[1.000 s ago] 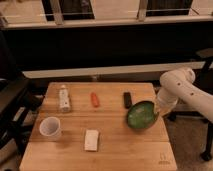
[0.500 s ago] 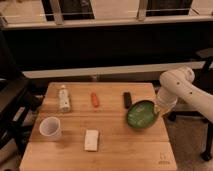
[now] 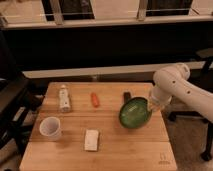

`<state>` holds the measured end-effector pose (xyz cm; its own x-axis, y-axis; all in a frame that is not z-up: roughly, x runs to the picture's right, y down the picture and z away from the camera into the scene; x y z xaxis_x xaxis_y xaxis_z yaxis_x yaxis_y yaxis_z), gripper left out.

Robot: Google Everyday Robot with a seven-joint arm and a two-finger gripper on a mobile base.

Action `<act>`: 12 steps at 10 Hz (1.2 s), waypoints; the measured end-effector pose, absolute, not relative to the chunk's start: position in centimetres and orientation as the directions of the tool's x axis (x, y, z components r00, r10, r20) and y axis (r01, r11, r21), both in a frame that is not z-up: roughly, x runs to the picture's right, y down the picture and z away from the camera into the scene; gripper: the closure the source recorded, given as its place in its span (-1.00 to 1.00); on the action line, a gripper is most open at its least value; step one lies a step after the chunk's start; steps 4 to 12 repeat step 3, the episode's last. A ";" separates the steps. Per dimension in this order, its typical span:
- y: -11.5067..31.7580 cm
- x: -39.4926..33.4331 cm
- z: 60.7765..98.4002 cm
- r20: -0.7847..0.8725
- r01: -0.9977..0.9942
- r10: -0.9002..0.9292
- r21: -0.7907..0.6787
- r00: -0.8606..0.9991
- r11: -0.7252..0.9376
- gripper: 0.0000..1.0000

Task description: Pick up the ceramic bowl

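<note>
Tilting more steeply than a second ago, the ceramic bowl (image 3: 135, 112) is showing us more of its green inside.

We are reading near to far: the white block (image 3: 91, 139) and white cup (image 3: 50, 128) are sitting at the front of the table (image 3: 125, 150), then the bowl at the right edge, with the bottle (image 3: 63, 97), orange piece (image 3: 94, 99) and dark object (image 3: 127, 96) behind. Our claw (image 3: 154, 104) is meeting the bowl's right rim, the bowl lying directly left of it; the claw is clenched.
</note>
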<state>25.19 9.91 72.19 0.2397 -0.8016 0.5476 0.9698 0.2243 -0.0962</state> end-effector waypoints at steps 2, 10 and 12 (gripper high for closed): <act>9.4 25.2 71.7 0.563 0.959 -0.787 -0.039 0.252 0.279 0.96; 9.4 25.6 71.8 0.561 0.958 -0.787 -0.040 0.257 0.284 0.96; 9.4 25.6 71.8 0.561 0.958 -0.787 -0.040 0.257 0.284 0.96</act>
